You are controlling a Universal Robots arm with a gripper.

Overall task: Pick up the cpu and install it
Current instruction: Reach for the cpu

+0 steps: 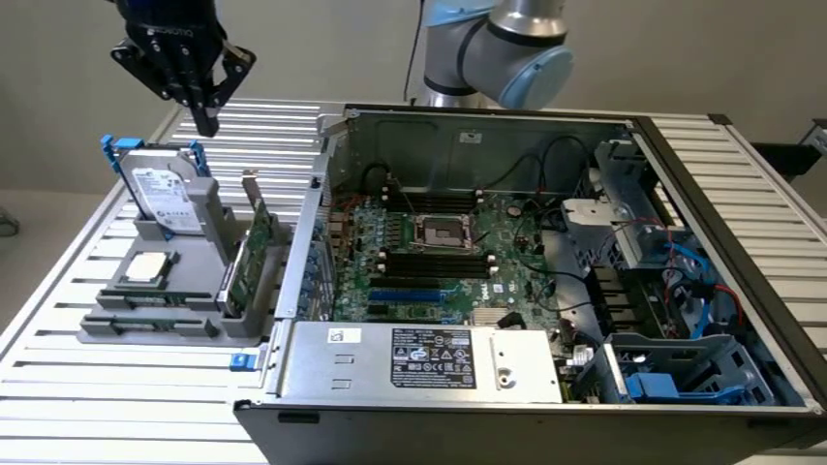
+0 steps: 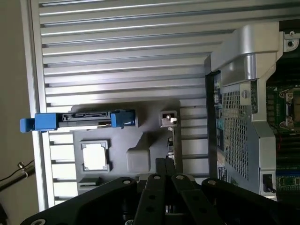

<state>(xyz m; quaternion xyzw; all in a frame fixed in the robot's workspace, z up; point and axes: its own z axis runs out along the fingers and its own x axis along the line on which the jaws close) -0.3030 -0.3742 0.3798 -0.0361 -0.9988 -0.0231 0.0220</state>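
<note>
**A:** How did the pincer stand?

**B:** Its fingers were drawn together to 1 narrow tip, with nothing between them. It hung in the air above the grey holder, pointing down and touching nothing.

**A:** And the cpu?

**B:** It lay flat in its recess on the holder, silver top up, behind the two memory sticks at the holder's front end. It was well below the pincer and apart from it. In the wrist view the cpu sat off to one side of the closed pincer.

**A:** What else sat on that holder?

**B:** The hard drive stood upright in its blue carrier just behind the cpu. The green circuit cards stood on edge along the holder's side nearest the computer case.

**A:** Where was the case?

**B:** It lay open on the slatted table, just beside the holder on the exterior view's right. The socket sat in the middle of its motherboard, well apart from the cpu.
</note>
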